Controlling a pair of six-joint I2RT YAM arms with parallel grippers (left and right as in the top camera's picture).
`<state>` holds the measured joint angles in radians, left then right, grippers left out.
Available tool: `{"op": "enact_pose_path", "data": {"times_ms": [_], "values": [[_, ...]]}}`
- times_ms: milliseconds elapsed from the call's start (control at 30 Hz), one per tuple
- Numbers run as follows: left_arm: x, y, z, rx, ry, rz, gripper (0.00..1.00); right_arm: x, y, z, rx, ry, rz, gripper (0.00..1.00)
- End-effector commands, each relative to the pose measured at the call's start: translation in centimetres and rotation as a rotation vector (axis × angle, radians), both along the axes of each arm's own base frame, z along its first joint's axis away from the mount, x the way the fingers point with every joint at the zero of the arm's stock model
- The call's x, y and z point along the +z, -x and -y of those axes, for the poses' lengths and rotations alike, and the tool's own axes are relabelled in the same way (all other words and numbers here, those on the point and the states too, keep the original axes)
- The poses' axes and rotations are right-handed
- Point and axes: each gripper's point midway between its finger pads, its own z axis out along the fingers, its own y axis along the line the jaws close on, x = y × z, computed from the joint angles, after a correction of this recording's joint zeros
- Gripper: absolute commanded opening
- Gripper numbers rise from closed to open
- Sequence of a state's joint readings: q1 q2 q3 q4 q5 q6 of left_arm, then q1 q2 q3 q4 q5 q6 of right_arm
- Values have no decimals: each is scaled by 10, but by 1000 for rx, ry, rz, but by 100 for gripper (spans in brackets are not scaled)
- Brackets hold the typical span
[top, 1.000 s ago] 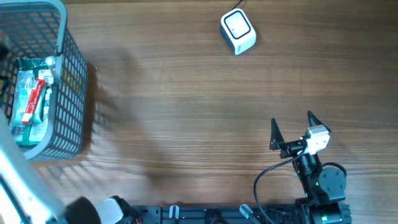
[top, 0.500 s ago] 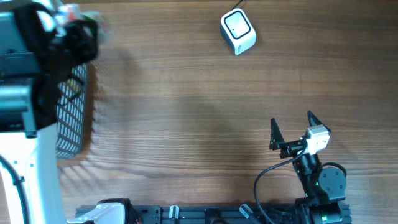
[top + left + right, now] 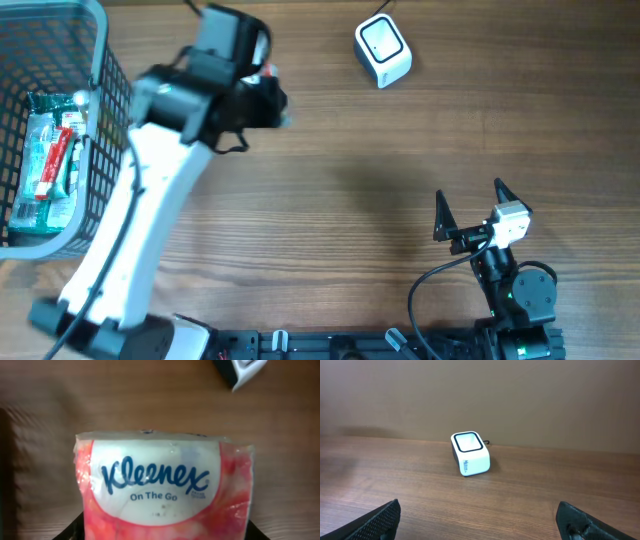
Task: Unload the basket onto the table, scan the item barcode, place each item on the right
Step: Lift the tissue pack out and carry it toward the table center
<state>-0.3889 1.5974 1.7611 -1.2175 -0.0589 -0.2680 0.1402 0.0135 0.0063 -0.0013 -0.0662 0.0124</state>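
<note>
A pink and white Kleenex tissue pack (image 3: 165,485) fills the left wrist view, label facing the camera, with my left gripper (image 3: 162,536) shut on its lower end. From overhead, that left gripper (image 3: 272,100) hangs over the table left of the white barcode scanner (image 3: 383,50), and the pack is mostly hidden under it. A corner of the scanner (image 3: 240,370) shows at the top right, beyond the pack. No barcode shows on the visible face. My right gripper (image 3: 470,207) rests open and empty at the front right, facing the scanner (image 3: 470,453).
A grey mesh basket (image 3: 118,120) stands at the far left with a green and red packet (image 3: 48,160) inside. The scanner's cable runs off the table's back edge. Bare wood lies between the two arms.
My left arm has swung right from over the basket to the table's middle back, carrying the tissue pack toward the scanner. The right arm has not moved.
</note>
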Motion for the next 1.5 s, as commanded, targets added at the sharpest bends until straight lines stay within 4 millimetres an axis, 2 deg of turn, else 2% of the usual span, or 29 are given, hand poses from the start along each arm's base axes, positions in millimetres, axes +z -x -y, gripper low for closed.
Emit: {"op": "enact_pose_path", "data": {"times_ms": [0, 100, 167, 333, 400, 500, 700, 767, 833, 967, 1167, 1233, 1333, 1467], "values": [[-33, -2, 10, 5, -55, -33, 24, 1, 0, 3, -14, 11, 9, 100], [-69, -2, 19, 9, -82, -35, 25, 1, 0, 3, -14, 11, 9, 100], [-85, -2, 22, 0, -86, -37, 26, 1, 0, 3, -14, 10, 9, 100], [-121, 0, 17, 9, -121, -56, 26, 1, 0, 3, -14, 10, 9, 100], [-134, 3, 8, 21, -195, -72, 26, 1, 0, 3, -14, 10, 9, 100], [-143, 4, 2, 30, -275, -82, 28, 1, 0, 3, -14, 10, 9, 100], [-167, 11, 1, 98, -273, -160, 29, 1, 0, 3, -14, 10, 9, 100], [-174, 14, 3, 119, -259, -190, 32, 1, 0, 3, -14, 10, 9, 100], [-179, 16, 8, 140, -226, -212, 34, 1, 0, 3, -14, 10, 9, 100], [-184, 17, 7, 168, -223, -225, 33, 1, 0, 3, -14, 10, 9, 100], [-205, 23, 2, 187, -240, -242, 33, 1, 0, 3, -14, 10, 9, 100], [-205, 23, 2, 187, -239, -239, 36, 1, 0, 3, -14, 10, 9, 100], [-205, 23, 2, 187, -241, -243, 49, 1, 0, 3, -14, 10, 9, 100], [-205, 24, 1, 187, -242, -244, 83, 1, 0, 3, -14, 10, 9, 100]]}}
